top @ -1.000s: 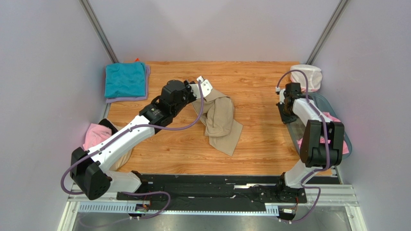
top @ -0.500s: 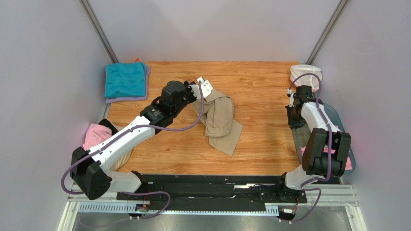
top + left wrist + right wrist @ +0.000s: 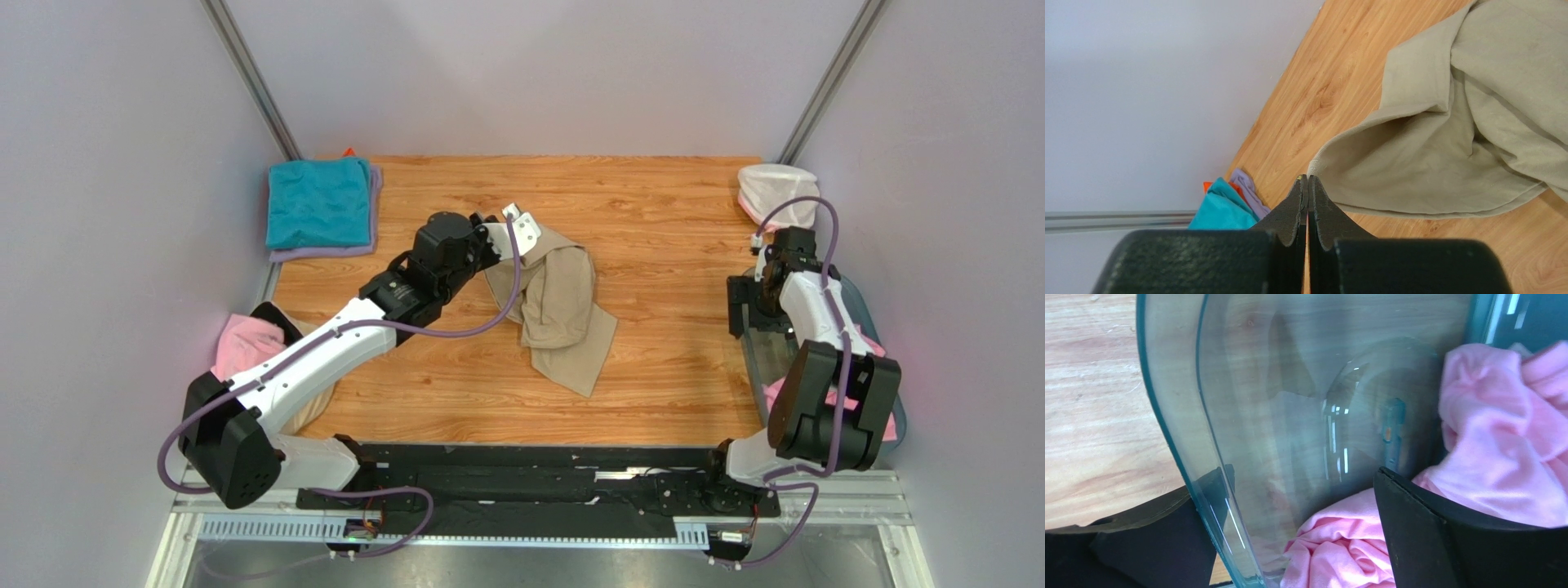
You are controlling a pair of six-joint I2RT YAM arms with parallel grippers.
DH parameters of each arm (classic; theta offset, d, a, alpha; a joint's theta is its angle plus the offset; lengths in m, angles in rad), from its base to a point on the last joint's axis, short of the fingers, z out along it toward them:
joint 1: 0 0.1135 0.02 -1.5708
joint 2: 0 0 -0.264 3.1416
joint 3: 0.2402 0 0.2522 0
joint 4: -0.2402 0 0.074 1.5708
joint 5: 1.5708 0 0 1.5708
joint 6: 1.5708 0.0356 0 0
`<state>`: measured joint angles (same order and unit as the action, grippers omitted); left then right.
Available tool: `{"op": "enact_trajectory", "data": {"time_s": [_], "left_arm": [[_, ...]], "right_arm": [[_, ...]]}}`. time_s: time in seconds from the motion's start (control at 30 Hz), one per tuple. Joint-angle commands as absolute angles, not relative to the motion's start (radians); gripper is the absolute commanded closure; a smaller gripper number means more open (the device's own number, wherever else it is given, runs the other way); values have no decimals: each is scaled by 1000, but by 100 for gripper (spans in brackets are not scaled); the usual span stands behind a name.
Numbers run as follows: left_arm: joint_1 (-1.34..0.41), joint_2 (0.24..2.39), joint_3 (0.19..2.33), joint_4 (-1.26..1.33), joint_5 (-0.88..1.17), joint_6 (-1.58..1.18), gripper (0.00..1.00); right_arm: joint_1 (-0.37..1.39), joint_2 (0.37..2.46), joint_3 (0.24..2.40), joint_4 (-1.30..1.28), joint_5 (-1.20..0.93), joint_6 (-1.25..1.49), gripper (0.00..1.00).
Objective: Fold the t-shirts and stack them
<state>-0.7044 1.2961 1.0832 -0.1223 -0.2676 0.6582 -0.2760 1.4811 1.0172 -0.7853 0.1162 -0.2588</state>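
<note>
A large tan t-shirt lies crumpled mid-table. My left gripper is shut on its upper corner; in the left wrist view the tan t-shirt drapes from the gripper. A folded teal t-shirt rests on a lilac one at the back left. My right gripper stands open astride the wall of the clear tub. One finger is outside and the other is inside against a pink t-shirt. Another pink t-shirt hangs off the table's left edge.
The tub sits at the table's right edge beneath the right arm. A white net pouch lies at the back right corner. Something orange peeks from behind the teal stack. Grey walls close in on three sides.
My right arm swung right to the tub and its gripper opened over the tub wall. My left gripper sank slightly, keeping the tan corner.
</note>
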Motion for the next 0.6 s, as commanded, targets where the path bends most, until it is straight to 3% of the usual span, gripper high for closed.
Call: {"op": "enact_trajectory", "data": {"time_s": [0.0, 0.27, 0.57], "left_arm": [[-704, 1289, 1072, -75, -258, 658, 100], [-704, 1318, 1074, -71, -247, 632, 100], [-704, 1324, 1066, -41, -293, 678, 100]], "right_arm": [[-275, 1398, 1103, -845, 130, -264, 8], [-167, 1368, 1290, -956, 118, -241, 4], [64, 1436, 1293, -957, 75, -218, 3]]}}
